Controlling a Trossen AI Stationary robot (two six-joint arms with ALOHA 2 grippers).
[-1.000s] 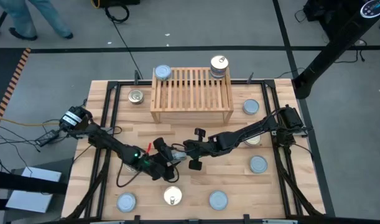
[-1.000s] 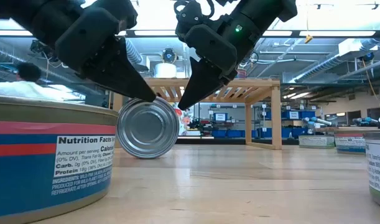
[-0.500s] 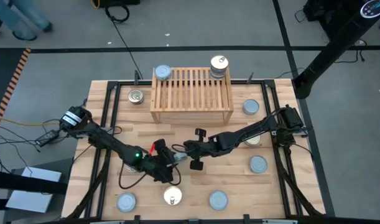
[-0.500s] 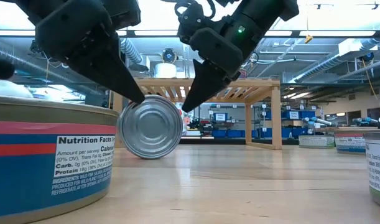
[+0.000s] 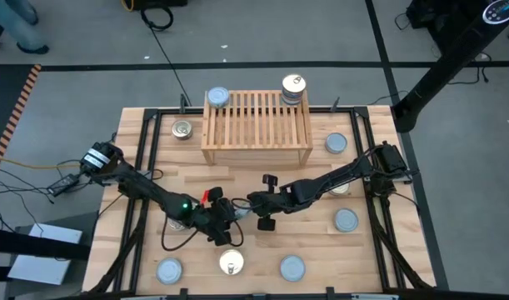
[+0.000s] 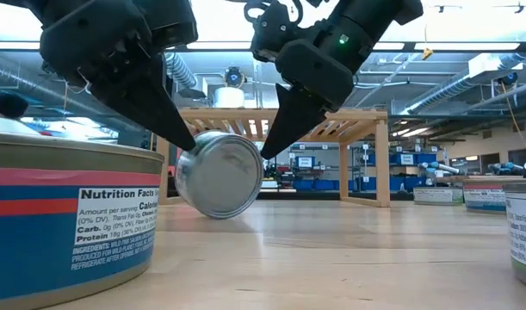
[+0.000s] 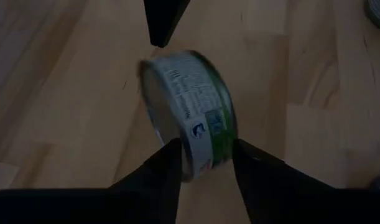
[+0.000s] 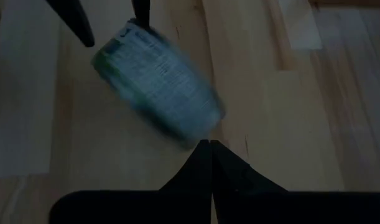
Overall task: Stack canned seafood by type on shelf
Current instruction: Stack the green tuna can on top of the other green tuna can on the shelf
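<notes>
One short round metal tin with a blue and red label fills the nearest foreground of the low view and is left untouched. Beyond it, mid-table, a silvery round tin with a green-banded label is stood on its edge between the two arms. Compared with a second ago, this tin is seen a little farther to the right and skewed, so that its plain face is no longer presented squarely to the low camera. Over the same second the left gripper has been drawn in from wide open, and its two fingers are now set close on either side of the tin, still parted; a firm clamp cannot be confirmed. The right gripper is kept fully closed, with its tip laid against the tin's far side as a prop. From this it is judged that the tin is being captured on edge, and that it has yet to be lifted. Farther back, the light wooden slatted shelf is found well apart from the tin. It carries a blue-lidded tin at one rear corner and a short stack topped by a silvery pull-tab lid at the other. Several more tins are left scattered over the plank tabletop, so most of the sorting is judged still to be done.
</notes>
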